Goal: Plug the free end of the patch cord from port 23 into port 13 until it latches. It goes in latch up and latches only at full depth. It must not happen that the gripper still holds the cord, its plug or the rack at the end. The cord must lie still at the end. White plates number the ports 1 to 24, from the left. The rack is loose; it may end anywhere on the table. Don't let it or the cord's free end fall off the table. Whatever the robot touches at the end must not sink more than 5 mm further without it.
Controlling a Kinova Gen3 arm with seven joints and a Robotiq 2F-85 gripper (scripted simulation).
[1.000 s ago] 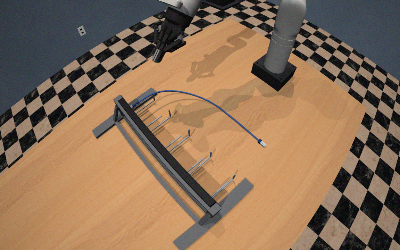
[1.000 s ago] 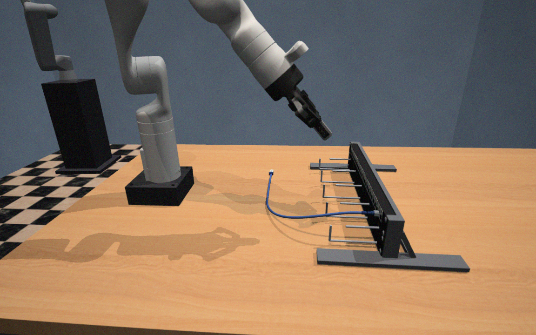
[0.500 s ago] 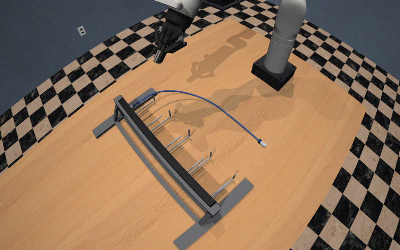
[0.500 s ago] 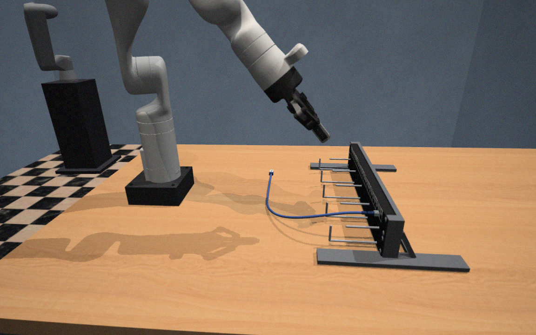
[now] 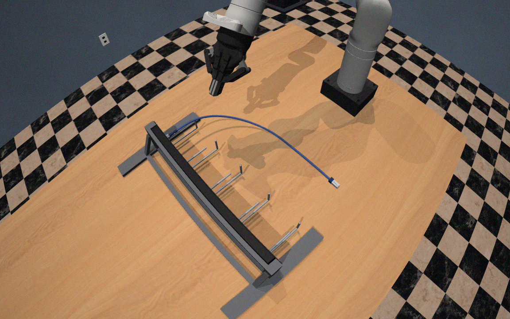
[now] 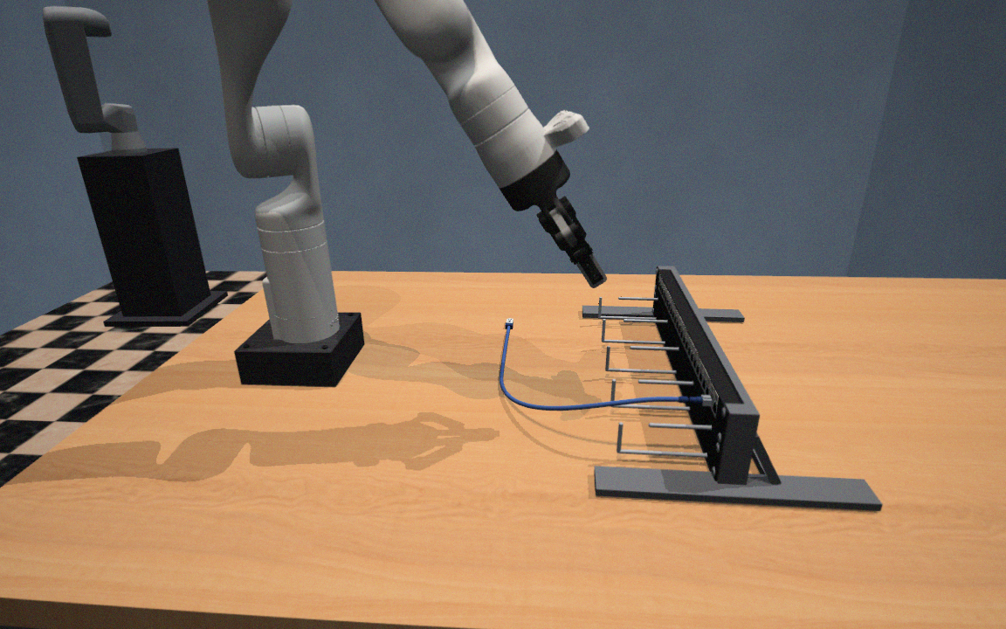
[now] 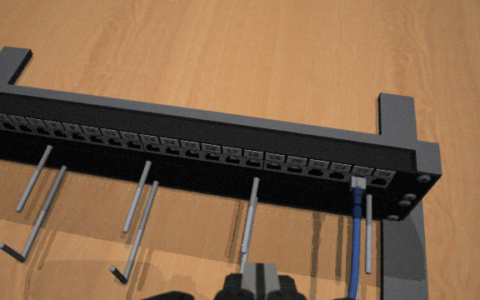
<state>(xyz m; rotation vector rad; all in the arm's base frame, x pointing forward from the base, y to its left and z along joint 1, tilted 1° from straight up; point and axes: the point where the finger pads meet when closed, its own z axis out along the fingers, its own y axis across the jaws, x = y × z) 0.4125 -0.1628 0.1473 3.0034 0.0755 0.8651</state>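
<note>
From here I see the gripper (image 5: 215, 87) (image 6: 596, 279) (image 7: 258, 285) up in the air, fingertips together with nothing between them. Below and ahead of it stands the rack (image 5: 213, 198) (image 6: 706, 336) (image 7: 198, 121), apart from the fingers. The blue patch cord (image 5: 278, 136) (image 6: 549, 407) (image 7: 355, 250) runs from the rack's port 23, right of the fingertips in the wrist view, and its free plug (image 5: 334, 182) (image 6: 509, 322) sits well apart from them, toward the arm's base side.

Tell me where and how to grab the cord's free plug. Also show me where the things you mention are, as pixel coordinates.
Grip the blue boot behind the clear tip of the free plug (image 5: 333, 182) (image 6: 509, 323), probably coming from above with the gripper (image 5: 214, 94) (image 6: 599, 283) (image 7: 258, 285) fingers astride the cord. The plug lies away from the rack's pegs, and this grip leaves the tip free to enter the port.
</note>
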